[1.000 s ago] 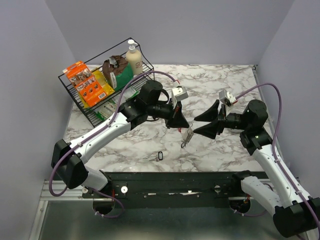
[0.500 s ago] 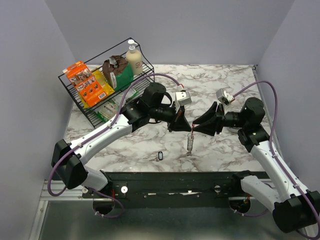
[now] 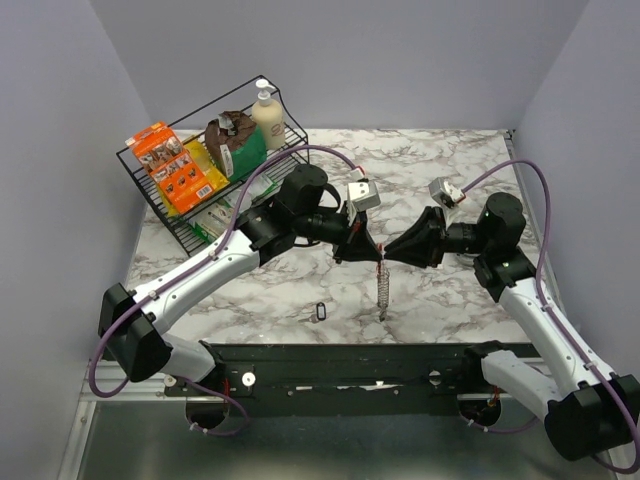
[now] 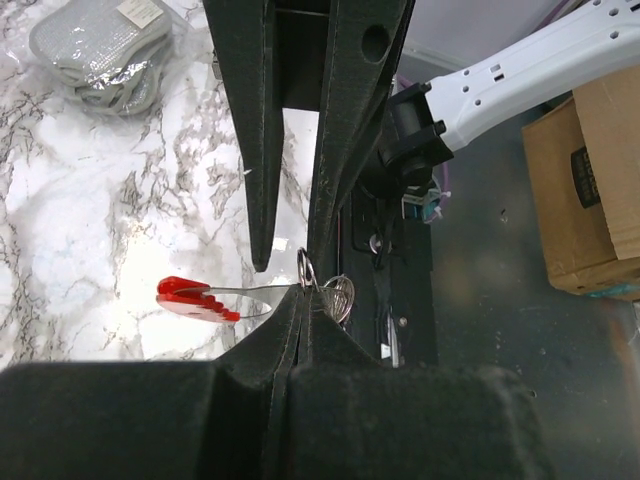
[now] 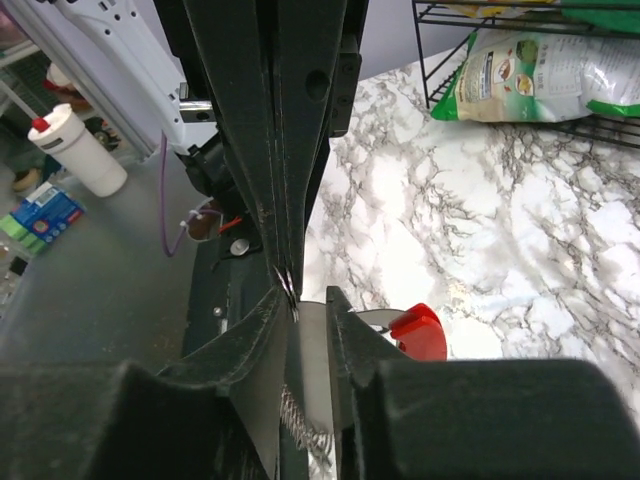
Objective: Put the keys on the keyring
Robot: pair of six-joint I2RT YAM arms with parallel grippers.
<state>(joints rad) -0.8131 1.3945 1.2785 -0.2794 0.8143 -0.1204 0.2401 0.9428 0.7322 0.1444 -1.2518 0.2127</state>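
Top external: both arms meet over the middle of the marble worktop (image 3: 450,170), tips facing each other. The left gripper (image 3: 370,250) comes in from the left, the right gripper (image 3: 393,250) from the right, and the keyring (image 3: 381,285) sits between them. Its ribbed silver chain hangs straight down off the pinch point toward the near edge, lower end at or above the marble, can't tell which. Left wrist: the left fingers (image 4: 270,340) are pressed together, clamped on the keyring's metal. The red clip (image 4: 195,297) sticks out to one side and the chain (image 4: 340,297) bunches on the other. The right fingers (image 4: 350,130) come in from above with a narrow gap, one tip touching the small silver loop (image 4: 303,268). Right wrist agrees: jaws slightly apart, straddling the ring hardware, red clip just beside them, not visibly clamped. One key (image 3: 320,311) lies flat on the worktop near the near edge, left of the hanging chain and well clear of both grippers. Wire basket (image 3: 190,228) with an orange box (image 3: 172,168) and a soap bottle (image 3: 267,115) sits at the far-left corner.
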